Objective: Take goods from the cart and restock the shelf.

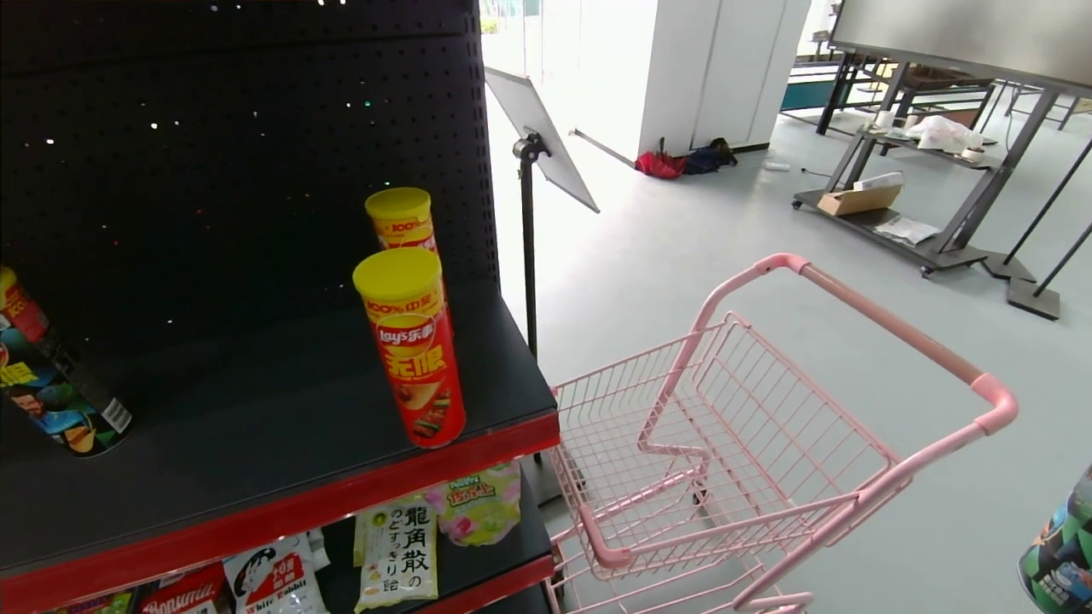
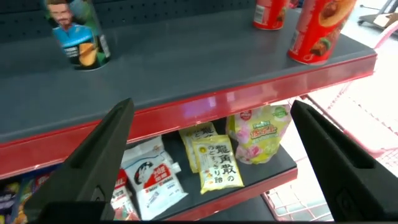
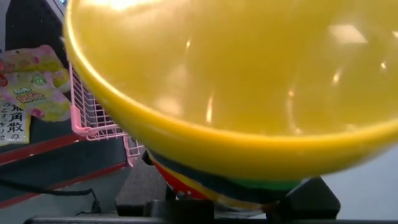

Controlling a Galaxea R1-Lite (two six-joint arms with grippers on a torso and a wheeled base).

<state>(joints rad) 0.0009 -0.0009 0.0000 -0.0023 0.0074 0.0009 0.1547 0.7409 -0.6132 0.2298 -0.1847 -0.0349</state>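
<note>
Two red chip cans with yellow lids stand on the black shelf [image 1: 256, 443], one at the front edge [image 1: 414, 358] and one behind it [image 1: 401, 217]. A dark blue can [image 1: 51, 384] stands at the shelf's left, also seen in the left wrist view [image 2: 81, 34]. My left gripper [image 2: 211, 106] is open in front of the shelf's red edge, with nothing between its fingers [image 2: 99, 155]. My right gripper [image 3: 239, 202] is shut on a dark, multicoloured can with a yellow lid [image 3: 236, 81]. This can [image 1: 1062, 550] hangs in the air right of the pink cart [image 1: 768, 443].
The cart's basket is bare wire and sits close to the shelf's right end. Snack bags [image 1: 397, 546] lie on the lower shelf. A stand with a tilted panel [image 1: 542, 136] rises behind the shelf corner. Metal racks [image 1: 921, 196] stand far off on the grey floor.
</note>
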